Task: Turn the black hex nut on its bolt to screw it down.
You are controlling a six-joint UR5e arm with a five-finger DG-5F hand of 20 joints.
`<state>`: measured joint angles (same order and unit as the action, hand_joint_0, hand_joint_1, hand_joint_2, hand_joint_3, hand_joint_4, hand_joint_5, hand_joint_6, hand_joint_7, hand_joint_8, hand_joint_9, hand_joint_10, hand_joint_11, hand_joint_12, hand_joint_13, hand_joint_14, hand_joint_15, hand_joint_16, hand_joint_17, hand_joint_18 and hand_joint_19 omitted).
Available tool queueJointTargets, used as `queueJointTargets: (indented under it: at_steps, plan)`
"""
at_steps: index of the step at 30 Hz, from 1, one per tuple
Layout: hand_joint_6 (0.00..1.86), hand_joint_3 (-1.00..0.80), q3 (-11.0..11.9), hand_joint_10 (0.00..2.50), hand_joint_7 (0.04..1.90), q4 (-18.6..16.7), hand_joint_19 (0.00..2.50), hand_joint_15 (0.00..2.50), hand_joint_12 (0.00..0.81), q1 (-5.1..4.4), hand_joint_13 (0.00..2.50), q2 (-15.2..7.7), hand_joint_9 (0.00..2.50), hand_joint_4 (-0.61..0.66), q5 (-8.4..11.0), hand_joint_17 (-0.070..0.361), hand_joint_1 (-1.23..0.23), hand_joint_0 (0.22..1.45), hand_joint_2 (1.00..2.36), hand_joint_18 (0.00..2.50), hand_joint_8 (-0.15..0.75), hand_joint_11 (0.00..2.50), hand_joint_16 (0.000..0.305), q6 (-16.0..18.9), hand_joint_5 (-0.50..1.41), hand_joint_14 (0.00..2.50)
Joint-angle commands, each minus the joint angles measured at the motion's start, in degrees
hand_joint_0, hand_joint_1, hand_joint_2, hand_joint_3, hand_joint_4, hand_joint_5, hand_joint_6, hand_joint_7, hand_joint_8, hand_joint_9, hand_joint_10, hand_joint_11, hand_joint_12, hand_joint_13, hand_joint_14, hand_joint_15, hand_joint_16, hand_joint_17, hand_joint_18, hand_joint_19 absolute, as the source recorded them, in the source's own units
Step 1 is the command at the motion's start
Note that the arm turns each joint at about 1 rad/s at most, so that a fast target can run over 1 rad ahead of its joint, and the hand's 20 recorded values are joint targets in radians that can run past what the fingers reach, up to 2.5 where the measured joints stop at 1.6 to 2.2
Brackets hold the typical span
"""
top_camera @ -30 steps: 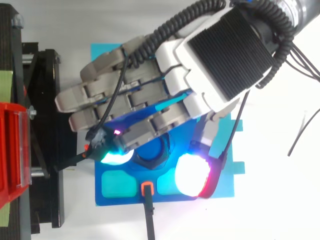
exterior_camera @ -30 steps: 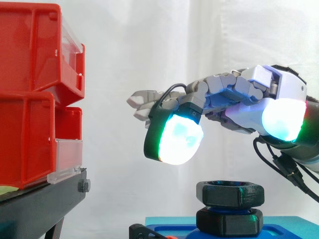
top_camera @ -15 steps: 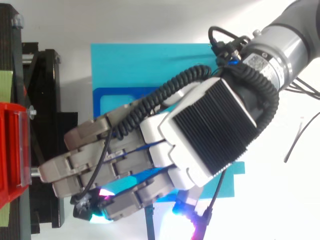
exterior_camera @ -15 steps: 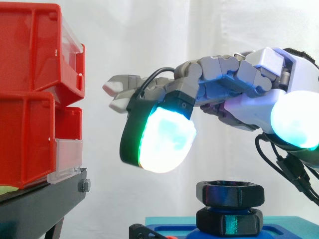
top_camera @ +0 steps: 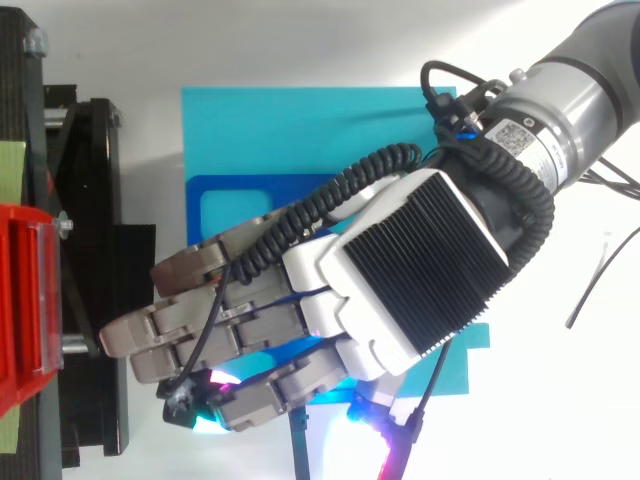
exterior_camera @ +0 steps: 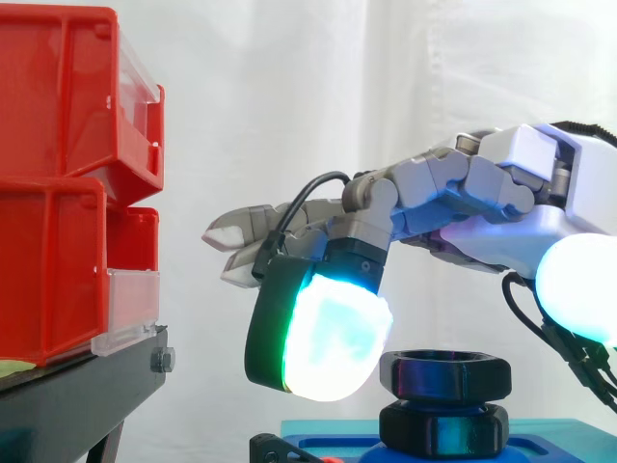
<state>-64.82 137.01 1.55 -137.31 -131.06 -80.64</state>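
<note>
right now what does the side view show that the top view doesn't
Side view: the black hex nut on its bolt, nothing curled round it, a glowing fingertip level with it on its left. Top view: the ribbed back of the hand over that spot and the arm's grey wrist. Both: the open hand, the red bins, the black stand and the blue base.

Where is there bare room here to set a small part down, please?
Seen from above, the upper strip of the cyan mat, right of the black stand and beyond the hand, is bare; so is the white tabletop right of the mat. It is crowded lower down, where the hand hangs over the blue plate and the black hex nut.
</note>
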Motion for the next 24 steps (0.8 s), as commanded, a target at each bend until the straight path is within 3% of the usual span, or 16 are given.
queueJointTargets:
  at_steps: [1,24]
  plan:
    - [0.73,-0.50,0.0,0.00,0.78,0.1,0.55,0.12,0.347,0.38,0.45,0.0,0.52,0.33,-1.04,0.124,-0.26,0.51,1.00,0.49,0.328,0.12,0.055,-0.6,-0.09,0.00]
    - [0.74,-0.50,0.0,0.00,0.77,-0.3,0.60,0.17,0.339,1.35,0.54,-0.1,0.61,0.33,-1.92,0.124,-0.29,0.52,1.00,0.56,0.331,0.17,0.055,-1.8,-0.09,0.01]
